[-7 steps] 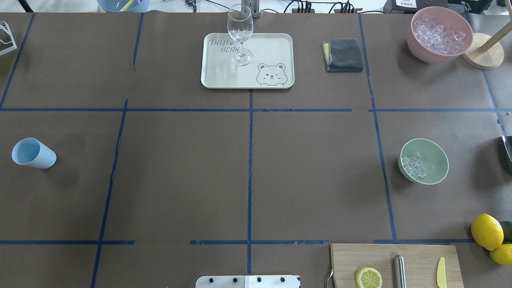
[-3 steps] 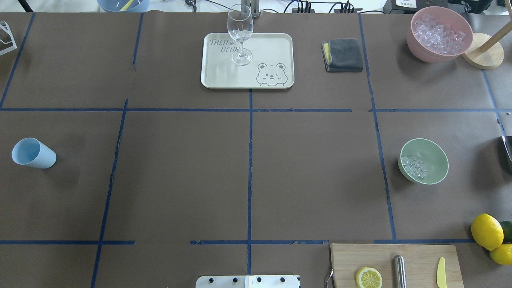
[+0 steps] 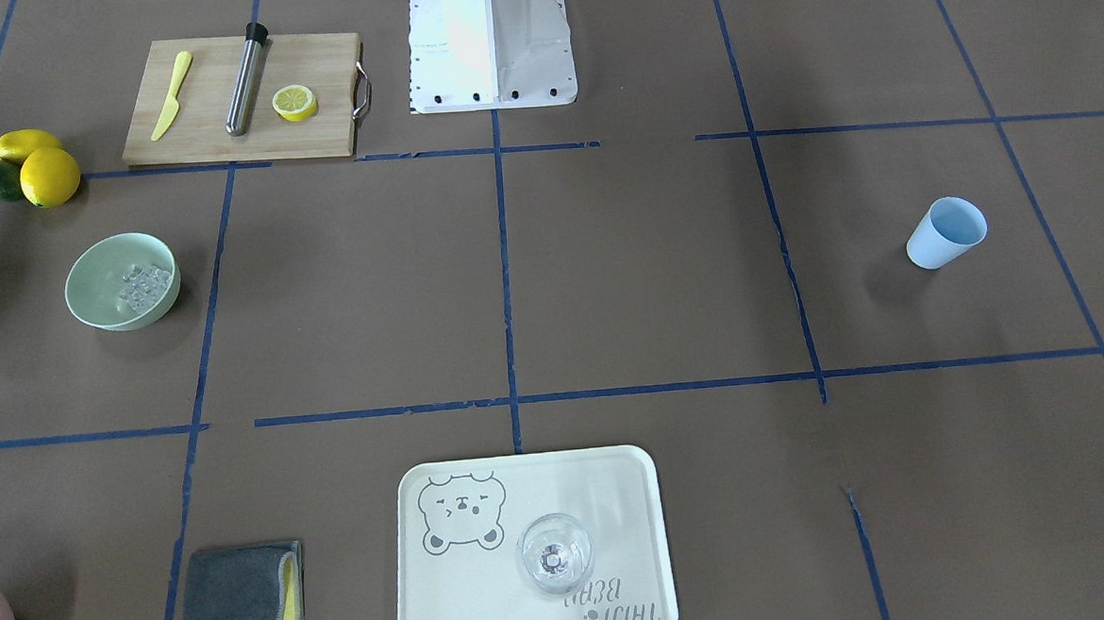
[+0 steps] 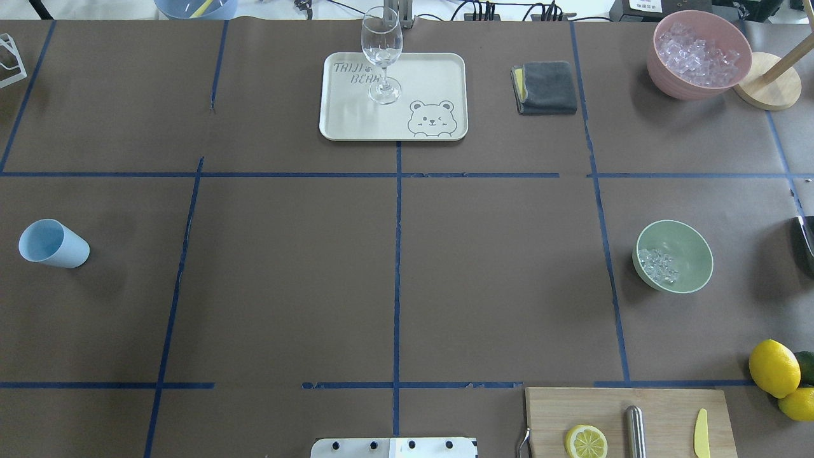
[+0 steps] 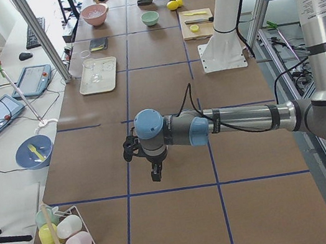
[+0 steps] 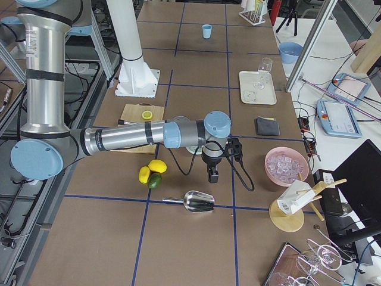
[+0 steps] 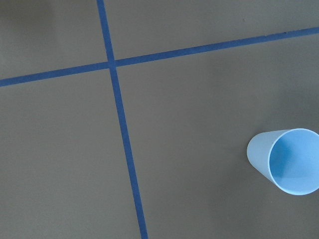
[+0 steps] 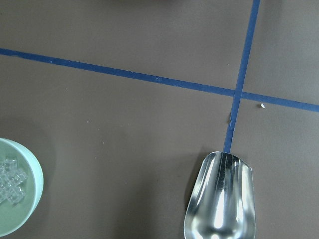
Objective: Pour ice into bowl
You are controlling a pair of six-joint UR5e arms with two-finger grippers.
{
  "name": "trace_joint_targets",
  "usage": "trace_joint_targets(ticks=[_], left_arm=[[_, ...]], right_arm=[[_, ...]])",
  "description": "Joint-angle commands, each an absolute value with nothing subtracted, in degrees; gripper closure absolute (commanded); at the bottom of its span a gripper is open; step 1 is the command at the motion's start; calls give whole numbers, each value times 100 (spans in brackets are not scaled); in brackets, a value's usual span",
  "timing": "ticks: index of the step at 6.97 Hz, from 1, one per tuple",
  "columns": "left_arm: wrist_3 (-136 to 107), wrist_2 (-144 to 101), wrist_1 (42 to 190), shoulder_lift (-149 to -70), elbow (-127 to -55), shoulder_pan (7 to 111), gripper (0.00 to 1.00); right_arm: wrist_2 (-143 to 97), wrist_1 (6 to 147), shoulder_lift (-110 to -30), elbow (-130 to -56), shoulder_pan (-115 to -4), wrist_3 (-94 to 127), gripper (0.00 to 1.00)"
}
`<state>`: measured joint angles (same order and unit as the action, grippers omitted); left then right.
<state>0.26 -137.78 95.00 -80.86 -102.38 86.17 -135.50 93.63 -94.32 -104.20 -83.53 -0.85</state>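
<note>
The pale green bowl (image 4: pixel 693 248) stands on the right side of the table, also in the front view (image 3: pixel 95 277) and at the right wrist view's left edge (image 8: pixel 32 191). A small heap of clear ice (image 4: pixel 658 265) lies inside it (image 3: pixel 144 284). My right gripper (image 6: pixel 212 174) hangs over the table between the bowl and a metal scoop (image 8: pixel 222 199); I cannot tell whether it is open or shut. My left gripper (image 5: pixel 154 174) hangs near the far left end of the table, beside a light blue cup (image 7: pixel 286 162); its state I cannot tell either.
A pink container of ice (image 4: pixel 699 54) sits at the back right by a wooden stand (image 4: pixel 766 79). A tray (image 4: pixel 439 76) carries a wine glass (image 4: pixel 381 51). A grey cloth (image 4: pixel 547 88), lemons (image 4: pixel 774 367) and a cutting board (image 4: pixel 661 407) are also here.
</note>
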Motion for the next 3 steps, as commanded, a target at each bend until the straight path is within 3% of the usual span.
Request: trace_joint_targets(ticks=[1,3], left_arm=[[105,-13737,9518,-8104,-10002,9294,0],[88,-13755,9536,-8173,-10002,9352,0]], right_arm=[[-13579,9369,-9414,-10284,-8350,-228,0],[-13553,9360,-9404,-10292,-8384,-246,0]])
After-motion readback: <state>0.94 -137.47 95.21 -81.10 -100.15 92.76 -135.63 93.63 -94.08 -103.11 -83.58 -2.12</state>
